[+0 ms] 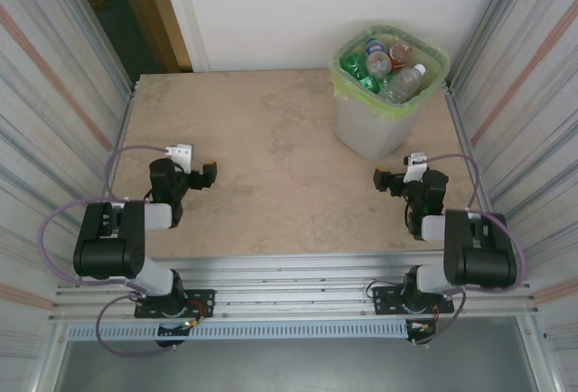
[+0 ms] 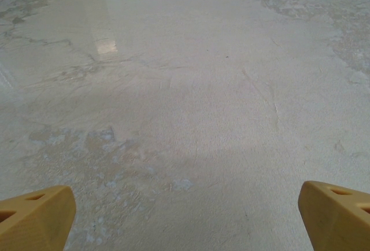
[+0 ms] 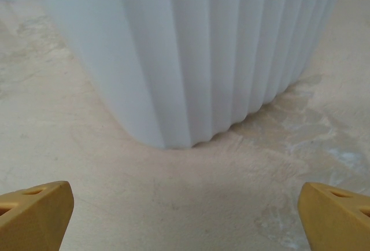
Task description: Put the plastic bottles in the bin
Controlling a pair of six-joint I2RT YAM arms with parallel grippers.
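Top view: bright, even, diffuse overhead light, only faint soft shadows on table [image 1: 271, 139]. Left wrist: glare patch upper left of table, far end washed out, texture sharp mid-frame. Right wrist: bin [image 3: 202, 48] wall muted pale blue-grey, soft shadow at its base; right pincer [image 3: 185, 216] fingertips [image 3: 34, 213] slightly soft at btm corners.

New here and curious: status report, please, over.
Left gripper open, empty, low over table. Right gripper open, empty, facing bin. Plastic bottles in bin. Nothing blocking.
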